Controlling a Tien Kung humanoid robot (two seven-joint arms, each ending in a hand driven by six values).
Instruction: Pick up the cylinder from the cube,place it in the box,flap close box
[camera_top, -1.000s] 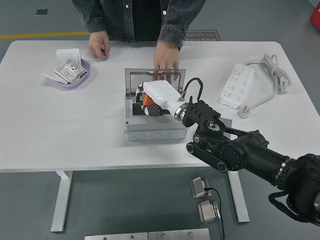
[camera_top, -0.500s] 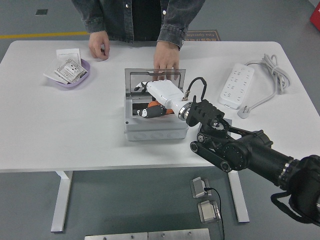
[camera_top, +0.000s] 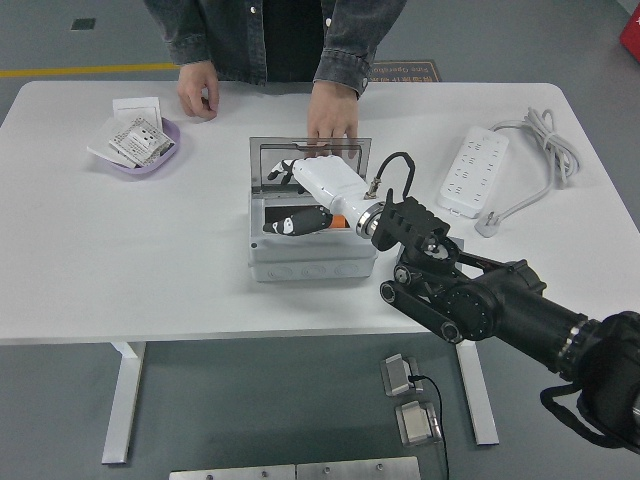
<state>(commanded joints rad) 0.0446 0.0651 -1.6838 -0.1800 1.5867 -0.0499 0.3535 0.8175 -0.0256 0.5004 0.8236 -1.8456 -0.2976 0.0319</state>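
Note:
The grey box (camera_top: 310, 266) stands open at the table's middle, its clear lid (camera_top: 268, 158) upright at the far side. A person's hand (camera_top: 331, 118) rests on the lid's top edge. My right hand (camera_top: 283, 197), white with black fingertips, reaches into the box from the right, and its fingers are spread wide with nothing between them. A bit of the orange cylinder (camera_top: 341, 223) shows inside the box, under my palm. No cube is visible. The left arm is out of view.
A purple dish (camera_top: 160, 157) with paper packets sits at the far left, next to the person's other hand (camera_top: 197, 90) resting on the table. A white power strip (camera_top: 473, 172) with its cable (camera_top: 545, 140) lies at the right.
My right hand has stayed in the box and its fingers have spread apart. The orange cylinder, gripped a second ago, now lies under the palm.

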